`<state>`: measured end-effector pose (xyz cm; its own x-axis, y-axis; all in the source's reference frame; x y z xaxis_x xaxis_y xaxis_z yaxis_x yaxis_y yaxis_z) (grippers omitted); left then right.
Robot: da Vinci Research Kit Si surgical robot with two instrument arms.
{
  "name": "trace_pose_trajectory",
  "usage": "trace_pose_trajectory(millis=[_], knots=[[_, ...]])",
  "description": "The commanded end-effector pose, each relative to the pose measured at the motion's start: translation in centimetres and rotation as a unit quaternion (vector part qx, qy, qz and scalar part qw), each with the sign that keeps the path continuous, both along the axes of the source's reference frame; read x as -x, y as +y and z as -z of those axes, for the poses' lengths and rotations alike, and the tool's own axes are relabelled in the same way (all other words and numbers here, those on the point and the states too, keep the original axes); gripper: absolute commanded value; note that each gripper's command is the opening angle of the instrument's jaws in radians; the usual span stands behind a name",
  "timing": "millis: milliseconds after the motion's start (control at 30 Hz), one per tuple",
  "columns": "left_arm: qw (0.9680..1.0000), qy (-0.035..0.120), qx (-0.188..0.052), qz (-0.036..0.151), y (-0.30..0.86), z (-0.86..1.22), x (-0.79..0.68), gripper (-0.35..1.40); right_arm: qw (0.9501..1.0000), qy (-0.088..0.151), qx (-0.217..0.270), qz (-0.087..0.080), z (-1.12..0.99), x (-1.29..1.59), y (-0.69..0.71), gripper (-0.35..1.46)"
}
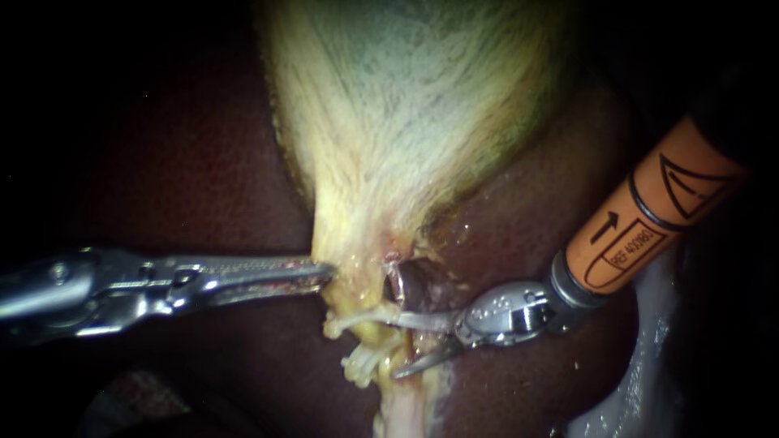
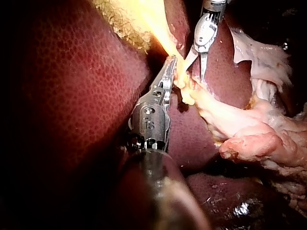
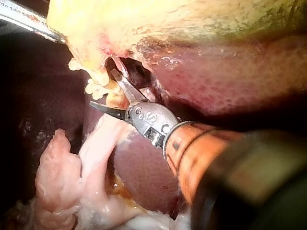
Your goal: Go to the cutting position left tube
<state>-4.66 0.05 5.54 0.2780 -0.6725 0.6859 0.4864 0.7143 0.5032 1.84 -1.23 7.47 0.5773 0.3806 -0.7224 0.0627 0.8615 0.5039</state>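
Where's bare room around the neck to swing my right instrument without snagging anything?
Bare liver above the left instrument, and below the right instrument. Crowded under the gallbladder: both tips, frayed strands, open jaws.

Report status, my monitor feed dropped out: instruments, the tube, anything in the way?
Left instrument shut on gallbladder neck. Right instrument jaws open at pale tube, nothing gripped. Nothing blocking seen.

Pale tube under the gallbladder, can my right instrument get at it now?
Probably yes: the right instrument, jaws open, sits right beside the tube with nothing between; the left instrument grips the gallbladder opposite.
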Motion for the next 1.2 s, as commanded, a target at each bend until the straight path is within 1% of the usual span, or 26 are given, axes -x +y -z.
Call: trace_pose_trajectory(millis=[33,167,300,367,467,600,700,767,1200], knots=[[1.0000,0.002,0.003,0.000,0.00,-0.01,0.01,-0.35,1.0000,0.000,0.000,0.001,-0.01,-0.03,-0.02,1.30],[1.0000,0.002,0.003,0.000,0.00,-0.01,0.02,-0.35,1.0000,0.005,0.001,-0.004,-0.03,-0.13,-0.07,1.30],[1.0000,0.002,0.003,0.000,0.00,-0.02,0.03,-0.35,0.9997,0.020,-0.009,0.007,-0.04,-0.24,-0.15,1.30],[1.0000,0.002,0.003,0.000,0.00,-0.02,0.03,-0.35,0.9990,0.033,-0.022,0.022,-0.05,-0.30,-0.19,1.30],[1.0000,0.002,0.004,0.001,0.00,-0.03,0.05,-0.35,0.9987,0.037,-0.025,0.024,-0.07,-0.41,-0.20,1.28],[1.0000,0.002,0.003,0.000,0.00,-0.03,0.06,-0.35,0.9984,0.045,-0.030,0.018,-0.08,-0.57,-0.20,1.28],[1.0000,0.002,0.003,0.000,0.00,-0.03,0.06,-0.35,0.9984,0.045,-0.030,0.016,-0.09,-0.64,-0.19,1.28],[1.0000,0.002,0.003,0.000,0.00,-0.03,0.06,-0.35,0.9984,0.045,-0.032,0.013,-0.10,-0.67,-0.18,1.28],[1.0000,0.002,0.003,0.000,0.00,-0.04,0.07,-0.35,0.9983,0.043,-0.037,0.010,-0.13,-0.68,-0.16,1.28]])
